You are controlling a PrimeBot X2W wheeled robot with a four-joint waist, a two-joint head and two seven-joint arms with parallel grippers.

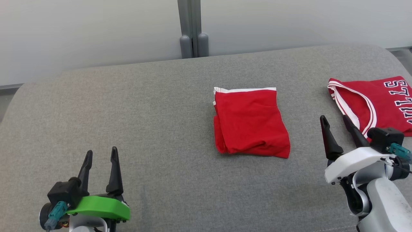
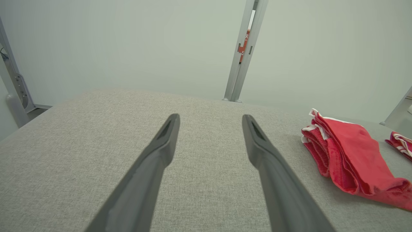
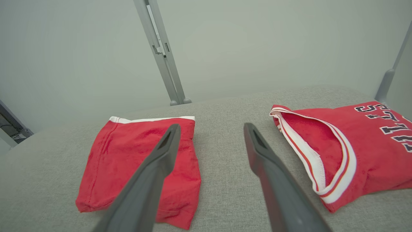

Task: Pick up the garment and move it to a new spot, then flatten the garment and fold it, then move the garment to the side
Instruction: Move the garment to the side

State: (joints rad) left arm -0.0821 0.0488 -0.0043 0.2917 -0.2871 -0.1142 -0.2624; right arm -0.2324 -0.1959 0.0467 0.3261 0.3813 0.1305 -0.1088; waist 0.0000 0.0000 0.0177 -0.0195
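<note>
A second red jersey (image 1: 376,103), with white-and-red striped trim round a curved opening and dark, white-edged lettering, lies flat at the far right of the grey worktop (image 1: 145,112), its right part running to the picture's edge. It is the nearest thing to the right tool (image 1: 334,117), whose two dark fingers are spread with nothing between them; in the head view one finger crosses the jersey's near-left trim, and I cannot tell whether it touches. The folded red garment (image 1: 251,122) sits at the middle of the worktop, a soft, roughly square packet with a white band along its far edge and stacked, rumpled layers on its left side, set apart from the jersey by a strip of bare cloth. The left tool (image 1: 101,150) stands at the near left, fingers likewise spread and holding nothing, well apart from the garment. The whole left half of the worktop is open, woven grey fabric with rounded far corners. Beyond the far edge rise pale wall panels (image 1: 80,32) and a grey metal post (image 1: 192,29).
</note>
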